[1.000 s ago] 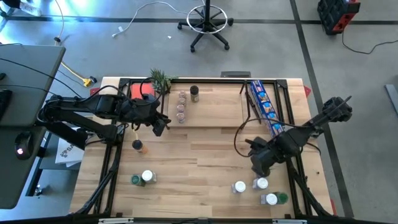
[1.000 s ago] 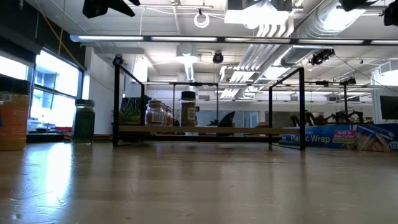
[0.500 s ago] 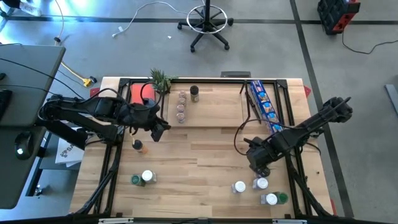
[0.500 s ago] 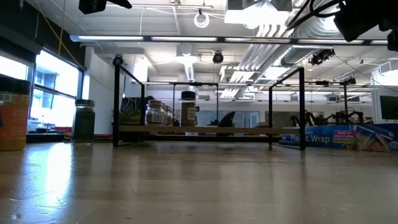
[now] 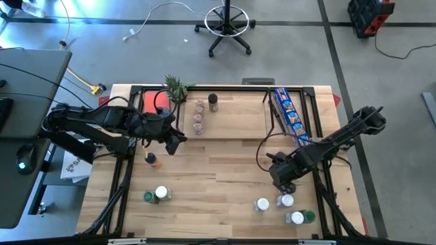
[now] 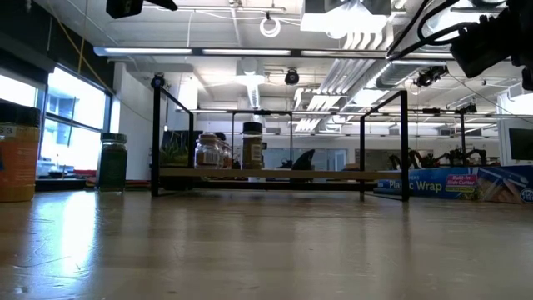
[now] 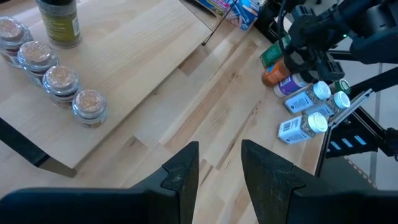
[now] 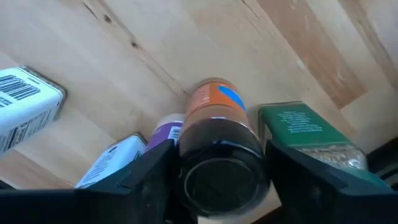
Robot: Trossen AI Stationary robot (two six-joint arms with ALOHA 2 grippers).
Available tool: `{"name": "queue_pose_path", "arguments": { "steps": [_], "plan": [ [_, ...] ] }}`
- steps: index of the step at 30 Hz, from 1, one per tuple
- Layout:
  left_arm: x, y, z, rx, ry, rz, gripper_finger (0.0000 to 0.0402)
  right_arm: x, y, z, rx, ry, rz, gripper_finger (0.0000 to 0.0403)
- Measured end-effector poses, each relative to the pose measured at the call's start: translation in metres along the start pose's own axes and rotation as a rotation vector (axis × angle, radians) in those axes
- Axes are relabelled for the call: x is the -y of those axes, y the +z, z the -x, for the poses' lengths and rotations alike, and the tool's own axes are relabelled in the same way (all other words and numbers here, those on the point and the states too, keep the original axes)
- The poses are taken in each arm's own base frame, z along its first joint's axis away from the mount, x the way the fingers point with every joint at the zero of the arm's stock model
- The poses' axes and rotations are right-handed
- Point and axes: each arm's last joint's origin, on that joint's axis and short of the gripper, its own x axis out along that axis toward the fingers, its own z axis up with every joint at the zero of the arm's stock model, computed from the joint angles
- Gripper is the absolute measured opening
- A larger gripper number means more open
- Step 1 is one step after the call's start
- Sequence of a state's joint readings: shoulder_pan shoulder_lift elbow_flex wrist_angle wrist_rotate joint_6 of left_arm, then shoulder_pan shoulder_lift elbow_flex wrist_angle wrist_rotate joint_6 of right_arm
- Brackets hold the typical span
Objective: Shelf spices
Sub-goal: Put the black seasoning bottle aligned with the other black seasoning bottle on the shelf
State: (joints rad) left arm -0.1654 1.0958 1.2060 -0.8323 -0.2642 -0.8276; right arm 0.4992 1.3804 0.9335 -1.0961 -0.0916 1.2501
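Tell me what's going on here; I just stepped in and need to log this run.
The robot is putting spice jars on the wooden shelf; five jars already stand on it. The right gripper is down at an orange-labelled jar with a black lid, among other loose jars on the table's right side. The left gripper hovers open and empty by the shelf's edge. More jars wait on the table's left side.

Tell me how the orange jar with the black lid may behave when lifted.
The small orange cylindrical jar with a black lid looks rigid, so it should hold its shape. Its smooth round side may slip or roll. The green-labelled jar and purple-labelled jar crowd it and might get nudged.
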Motion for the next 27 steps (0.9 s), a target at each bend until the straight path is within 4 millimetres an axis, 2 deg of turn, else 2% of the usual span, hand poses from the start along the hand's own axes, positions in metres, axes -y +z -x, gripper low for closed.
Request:
{"name": "queue_pose_path", "arguments": {
  "steps": [4,8,14,17,20,23,27],
  "plan": [
    [0.0,0.0,0.0,0.001,0.0,0.0,0.0115,0.001,-0.001,-0.002,-0.024,0.006,-0.006,0.0193],
    [0.0,0.0,0.0,0.002,0.001,0.001,0.0115,0.001,0.002,0.003,-0.028,-0.001,-0.015,0.0189],
    [0.002,0.002,0.0,0.022,-0.017,-0.01,0.0115,-0.008,0.024,0.052,0.032,0.103,-0.108,0.0189],
    [0.001,0.003,0.0,0.029,-0.013,-0.014,0.0115,-0.009,0.043,0.079,0.097,0.186,-0.229,0.0189],
    [0.001,0.003,0.0,0.023,-0.017,-0.022,0.0115,-0.01,0.067,0.101,0.171,0.226,-0.263,0.0189],
    [0.001,0.003,0.0,0.01,-0.03,-0.022,0.0115,-0.015,0.099,0.117,0.231,0.244,-0.244,0.0189],
    [0.002,0.003,0.0,-0.007,-0.046,-0.023,0.0115,-0.023,0.151,0.128,0.316,0.218,-0.19,0.0189]
  ]
}}
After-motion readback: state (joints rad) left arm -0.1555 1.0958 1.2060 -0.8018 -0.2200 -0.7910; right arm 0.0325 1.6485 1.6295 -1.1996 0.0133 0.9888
